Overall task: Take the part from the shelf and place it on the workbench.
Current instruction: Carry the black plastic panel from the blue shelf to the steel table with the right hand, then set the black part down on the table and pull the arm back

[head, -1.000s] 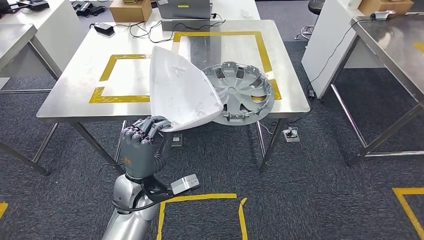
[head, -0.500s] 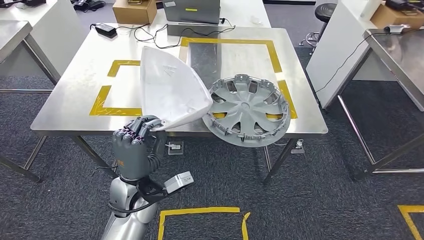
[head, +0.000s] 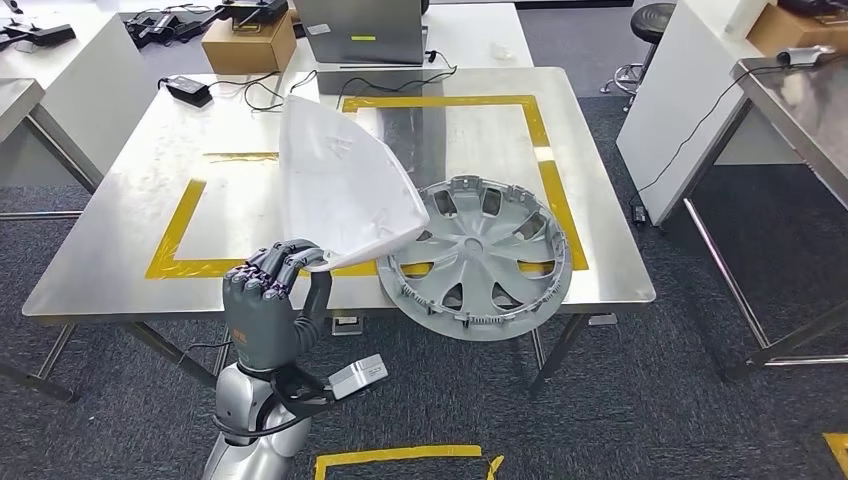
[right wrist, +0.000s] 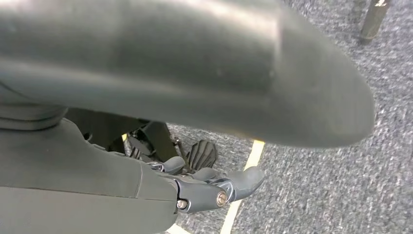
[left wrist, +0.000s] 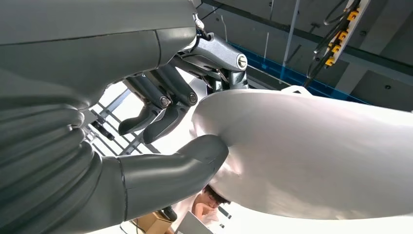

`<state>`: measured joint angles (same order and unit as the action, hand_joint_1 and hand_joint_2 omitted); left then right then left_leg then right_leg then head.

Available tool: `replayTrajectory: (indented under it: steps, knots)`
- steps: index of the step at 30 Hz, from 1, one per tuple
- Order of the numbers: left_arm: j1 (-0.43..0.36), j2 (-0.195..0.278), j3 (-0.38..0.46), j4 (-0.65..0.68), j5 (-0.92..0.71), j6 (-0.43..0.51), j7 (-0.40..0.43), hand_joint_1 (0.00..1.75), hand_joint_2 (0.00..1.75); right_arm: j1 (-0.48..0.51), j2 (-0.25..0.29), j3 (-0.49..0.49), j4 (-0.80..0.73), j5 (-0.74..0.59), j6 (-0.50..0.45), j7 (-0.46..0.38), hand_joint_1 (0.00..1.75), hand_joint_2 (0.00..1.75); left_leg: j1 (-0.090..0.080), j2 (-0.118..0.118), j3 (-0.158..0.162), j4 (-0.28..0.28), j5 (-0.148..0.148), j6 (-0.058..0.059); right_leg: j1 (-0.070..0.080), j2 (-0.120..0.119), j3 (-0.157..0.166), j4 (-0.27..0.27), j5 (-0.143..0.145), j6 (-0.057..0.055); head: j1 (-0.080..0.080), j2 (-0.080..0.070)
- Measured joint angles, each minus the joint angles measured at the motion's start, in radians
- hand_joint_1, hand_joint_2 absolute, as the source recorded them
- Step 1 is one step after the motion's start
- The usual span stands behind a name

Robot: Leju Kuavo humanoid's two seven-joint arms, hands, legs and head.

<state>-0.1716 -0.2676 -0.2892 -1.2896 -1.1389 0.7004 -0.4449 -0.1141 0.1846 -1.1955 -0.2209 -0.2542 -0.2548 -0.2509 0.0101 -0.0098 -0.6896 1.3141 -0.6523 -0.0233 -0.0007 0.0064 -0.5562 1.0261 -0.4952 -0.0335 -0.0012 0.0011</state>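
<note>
My left hand (head: 268, 305) grips the lower corner of a white curved shell part (head: 340, 185) and holds it up, tilted, over the front of the steel workbench (head: 110, 240). In the left wrist view the thumb and fingers (left wrist: 165, 100) clamp the part's edge (left wrist: 311, 156). A grey wheel cover (head: 478, 258) lies on the workbench just right of the part, overhanging the front edge. My right hand (right wrist: 204, 187) hangs over the carpet, its fingers loosely apart and holding nothing.
Yellow tape rectangles (head: 455, 102) mark the workbench top. At its far side stand a laptop (head: 360, 28), a cardboard box (head: 248, 42) and a power adapter with cables (head: 186, 88). Other tables flank it left and right (head: 800, 110). Yellow tape (head: 400, 458) marks the carpet.
The whole picture has shifted as the camera moved closer to the workbench. My left hand still grips the white part, which now hangs over the tabletop.
</note>
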Motion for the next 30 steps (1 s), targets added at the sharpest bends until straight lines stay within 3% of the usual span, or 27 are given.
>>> replayTrajectory:
  steps: [1, 2, 4, 5, 6, 9, 10, 11, 13, 14, 15, 16, 18, 19, 20, 25, 30]
  knots:
    - [0.001, 0.001, 0.000, 0.000, 0.001, 0.000, 0.001, 1.75, 1.75, 0.001, 0.000, 0.000, 0.000, 0.000, -0.001, 0.000, 0.00, 0.00, 0.000, 0.000, -0.009, -0.025, 0.007, 0.001, 0.000, 0.002, 0.016, 0.000, -0.012, 0.001, 0.000, 0.000]
    - [0.002, 0.001, 0.000, 0.001, 0.003, 0.000, 0.001, 1.75, 1.75, 0.003, 0.001, 0.000, 0.000, 0.000, -0.002, 0.001, 0.00, 0.00, 0.000, 0.000, -0.006, -0.075, 0.042, 0.003, 0.000, 0.003, 0.033, 0.000, -0.025, 0.003, 0.000, 0.000]
    - [0.004, 0.002, 0.000, 0.002, 0.005, 0.000, 0.001, 1.75, 1.75, 0.004, 0.002, 0.000, 0.000, 0.000, -0.002, 0.002, 0.00, 0.00, -0.002, 0.000, 0.005, -0.192, 0.161, 0.010, 0.002, 0.006, 0.058, 0.002, -0.051, 0.010, -0.001, 0.000]
    - [0.007, 0.003, 0.000, 0.002, 0.005, 0.000, 0.001, 1.75, 1.75, 0.004, 0.003, 0.000, 0.000, 0.000, -0.001, 0.002, 0.00, 0.00, -0.004, 0.000, 0.010, -0.231, 0.206, 0.015, 0.003, 0.008, 0.065, 0.003, -0.064, 0.016, -0.002, 0.000]
    - [0.010, 0.003, 0.000, 0.002, 0.004, 0.000, 0.001, 1.75, 1.75, 0.003, 0.004, 0.000, 0.000, 0.000, 0.000, 0.002, 0.00, 0.00, -0.005, 0.000, 0.013, -0.250, 0.232, 0.019, 0.005, 0.010, 0.070, 0.002, -0.074, 0.022, -0.002, 0.000]
    - [0.013, 0.001, -0.001, -0.003, -0.002, 0.000, 0.000, 1.75, 1.75, -0.001, 0.004, 0.000, 0.000, 0.000, 0.000, 0.003, 0.00, 0.00, -0.002, -0.001, 0.033, -0.257, 0.225, 0.034, 0.006, 0.009, 0.087, 0.000, -0.097, 0.040, 0.001, 0.000]
    - [0.012, 0.001, -0.001, -0.005, -0.008, 0.000, 0.000, 1.75, 1.75, -0.002, 0.004, 0.000, 0.000, 0.000, -0.001, 0.003, 0.00, 0.00, 0.000, -0.001, 0.043, -0.261, 0.219, 0.040, 0.004, 0.007, 0.079, 0.024, -0.110, 0.047, 0.002, 0.000]
    - [0.012, 0.000, 0.000, -0.006, -0.016, 0.000, 0.000, 1.75, 1.75, -0.003, 0.004, 0.000, 0.000, 0.000, -0.001, 0.004, 0.00, 0.00, 0.002, 0.000, 0.052, -0.265, 0.212, 0.045, 0.002, 0.005, 0.055, 0.070, -0.130, 0.053, 0.003, 0.000]
    - [0.013, 0.000, 0.000, -0.007, -0.037, 0.000, -0.003, 1.75, 1.75, -0.003, 0.004, 0.000, 0.000, 0.000, 0.000, 0.006, 0.00, 0.00, 0.002, 0.001, 0.066, -0.267, 0.198, 0.050, -0.002, 0.001, -0.036, 0.209, -0.174, 0.063, 0.005, 0.000]
    - [0.013, 0.000, 0.001, -0.007, -0.046, 0.000, -0.005, 1.75, 1.75, -0.002, 0.004, 0.000, 0.000, 0.000, 0.001, 0.007, 0.00, 0.00, 0.002, 0.000, 0.073, -0.267, 0.190, 0.050, -0.004, 0.000, -0.083, 0.266, -0.180, 0.066, 0.006, 0.000]
    - [0.013, 0.000, 0.002, -0.007, -0.057, 0.000, -0.008, 1.75, 1.75, -0.001, 0.004, 0.000, 0.000, 0.000, 0.000, 0.008, 0.00, 0.00, 0.002, -0.002, 0.082, -0.267, 0.181, 0.049, -0.005, 0.000, -0.116, 0.291, -0.165, 0.067, 0.006, 0.000]
    - [0.014, 0.000, 0.003, -0.007, -0.068, 0.000, -0.010, 1.75, 1.75, 0.000, 0.004, -0.001, 0.000, 0.000, -0.001, 0.009, 0.00, 0.00, 0.002, -0.003, 0.094, -0.267, 0.172, 0.047, -0.007, 0.000, -0.130, 0.274, -0.126, 0.067, 0.006, 0.000]
    - [0.014, -0.001, 0.007, -0.007, -0.099, 0.000, -0.016, 1.75, 1.75, 0.001, 0.003, -0.001, 0.000, 0.000, -0.003, 0.010, 0.00, 0.00, 0.002, -0.006, 0.119, -0.267, 0.152, 0.041, -0.008, -0.003, -0.108, 0.153, -0.015, 0.063, 0.007, 0.000]
    - [0.013, -0.002, 0.009, -0.008, -0.118, 0.000, -0.019, 1.75, 1.75, 0.002, 0.003, -0.001, 0.000, 0.000, -0.001, 0.010, 0.00, 0.00, 0.000, -0.006, 0.129, -0.267, 0.143, 0.037, -0.005, -0.004, -0.091, 0.093, 0.024, 0.059, 0.007, 0.000]
    - [0.012, -0.002, 0.013, -0.011, -0.139, 0.000, -0.022, 1.75, 1.75, 0.002, 0.003, -0.001, 0.000, 0.001, 0.003, 0.011, 0.00, 0.00, -0.001, -0.007, 0.133, -0.266, 0.137, 0.032, -0.004, -0.006, -0.077, 0.049, 0.042, 0.053, 0.008, 0.000]
    - [0.010, -0.003, 0.035, -0.034, -0.209, 0.000, -0.031, 1.75, 1.75, 0.003, 0.005, -0.001, 0.000, 0.003, 0.018, 0.012, 0.00, 0.00, -0.007, -0.003, 0.142, -0.277, 0.134, 0.032, -0.001, -0.002, -0.063, 0.013, 0.036, 0.040, 0.005, 0.000]
    - [0.007, -0.006, 0.055, -0.061, -0.235, 0.000, -0.030, 1.75, 1.75, 0.003, 0.005, -0.001, 0.000, 0.003, 0.017, 0.014, 0.00, 0.00, -0.007, -0.002, 0.155, -0.292, 0.133, 0.022, -0.001, -0.002, -0.056, 0.013, 0.029, 0.029, 0.005, 0.000]
